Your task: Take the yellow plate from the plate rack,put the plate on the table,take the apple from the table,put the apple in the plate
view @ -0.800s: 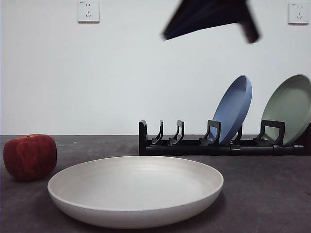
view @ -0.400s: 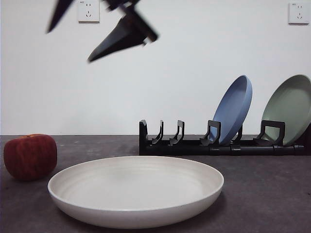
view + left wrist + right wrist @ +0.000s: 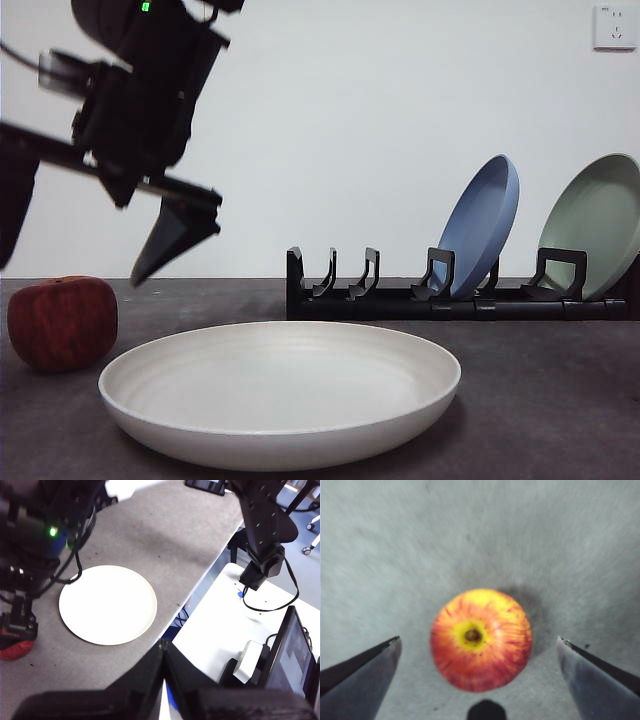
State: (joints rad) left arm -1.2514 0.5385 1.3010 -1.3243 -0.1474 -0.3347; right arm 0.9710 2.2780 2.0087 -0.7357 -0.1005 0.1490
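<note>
- Front view: yellow plate (image 3: 280, 392) lies flat on table (image 3: 540, 400), out of plate rack (image 3: 460, 296); apple (image 3: 62, 322) sits beside it, ungrasped.
- Left wrist view: left gripper (image 3: 164, 666) raised away, jaws together.
- Right wrist view: right gripper (image 3: 479, 652) above the apple (image 3: 481, 639), jaws wide apart; grasp and placement remain.

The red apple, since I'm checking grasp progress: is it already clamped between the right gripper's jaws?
No: in the right wrist view the red apple sits on the grey table with clear gaps to both wide-open jaws.

Right gripper (image 3: 75, 255): angled downward from upper side of front view, jaws spread wide, nothing held. Left gripper (image 3: 164, 652): raised high, jaws closed together, empty.
</note>
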